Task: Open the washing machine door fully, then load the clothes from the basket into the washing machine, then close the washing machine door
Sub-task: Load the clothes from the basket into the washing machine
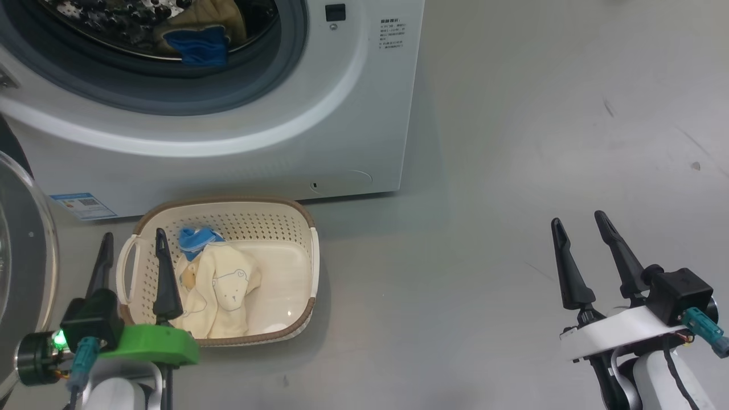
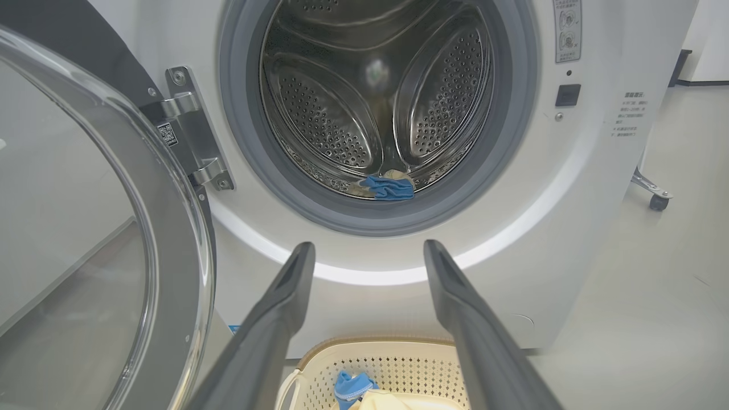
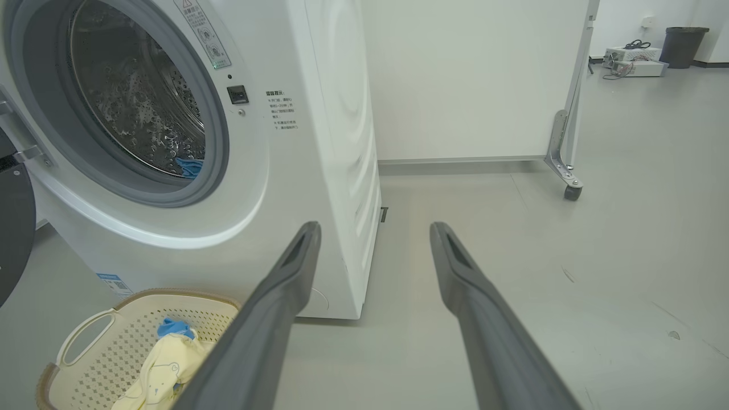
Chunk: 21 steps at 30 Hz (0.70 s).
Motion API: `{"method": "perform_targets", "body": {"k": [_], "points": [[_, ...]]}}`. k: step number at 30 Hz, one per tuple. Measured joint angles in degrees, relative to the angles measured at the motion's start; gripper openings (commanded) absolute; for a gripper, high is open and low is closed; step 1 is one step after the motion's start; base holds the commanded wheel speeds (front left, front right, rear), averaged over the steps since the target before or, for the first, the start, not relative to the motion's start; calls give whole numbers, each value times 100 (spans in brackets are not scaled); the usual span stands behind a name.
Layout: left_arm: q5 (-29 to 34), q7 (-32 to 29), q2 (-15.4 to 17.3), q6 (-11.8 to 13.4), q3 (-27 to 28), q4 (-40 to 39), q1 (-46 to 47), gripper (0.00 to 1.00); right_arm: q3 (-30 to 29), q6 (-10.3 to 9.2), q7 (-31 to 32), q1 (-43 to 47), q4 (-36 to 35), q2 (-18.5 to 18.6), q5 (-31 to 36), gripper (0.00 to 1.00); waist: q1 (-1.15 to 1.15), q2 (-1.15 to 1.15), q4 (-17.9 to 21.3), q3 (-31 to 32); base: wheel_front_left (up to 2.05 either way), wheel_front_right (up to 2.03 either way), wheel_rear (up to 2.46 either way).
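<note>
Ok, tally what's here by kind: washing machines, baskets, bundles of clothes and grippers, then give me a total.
Washing machine: 1
Basket: 1
Bundles of clothes: 2, the drum bundle and the basket bundle
Grippers: 2, left gripper and right gripper, both open
Total: 6

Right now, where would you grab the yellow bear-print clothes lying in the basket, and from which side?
Probably the raised, bunched middle of the clothes, coming straight down from above: the basket walls block any sideways approach, and the soft heap lies in its left half, nearest the open left gripper.
</note>
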<state>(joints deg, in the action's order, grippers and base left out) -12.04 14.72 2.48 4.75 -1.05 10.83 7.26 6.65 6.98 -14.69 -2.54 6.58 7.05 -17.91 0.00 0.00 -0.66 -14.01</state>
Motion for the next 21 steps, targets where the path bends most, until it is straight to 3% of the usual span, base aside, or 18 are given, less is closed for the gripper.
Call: {"method": "perform_targets", "body": {"k": [21], "points": [[-152, -1, 2, -102, -412, -36, -1008, 100, 196, -3, 0, 584, 73, -157, 52, 100, 0, 0, -43, 1078, 0, 0, 0]]}}
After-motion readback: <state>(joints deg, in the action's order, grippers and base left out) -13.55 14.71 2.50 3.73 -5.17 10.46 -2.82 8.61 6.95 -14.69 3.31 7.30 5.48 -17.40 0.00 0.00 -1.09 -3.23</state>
